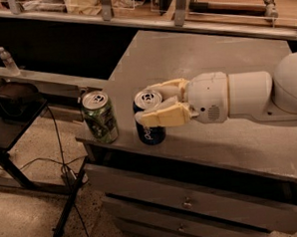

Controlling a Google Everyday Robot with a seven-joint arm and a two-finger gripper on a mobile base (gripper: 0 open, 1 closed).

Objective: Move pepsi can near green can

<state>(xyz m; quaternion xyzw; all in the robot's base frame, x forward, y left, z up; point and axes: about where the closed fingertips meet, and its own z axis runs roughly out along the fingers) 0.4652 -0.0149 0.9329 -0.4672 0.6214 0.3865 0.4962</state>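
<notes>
The pepsi can (150,131) is dark blue with a silver top and stands upright near the front left corner of the grey table (225,66). My gripper (150,104) reaches in from the right, its cream fingers (161,116) closed around the can's upper part. The green can (99,116) stands upright at the table's left front corner, a short gap to the left of the pepsi can.
The table's front edge runs just below both cans, with drawers (193,203) under it. A dark stand (13,105) with cables is on the floor to the left. A small bottle (6,59) stands on a ledge at far left. Shelving runs along the back.
</notes>
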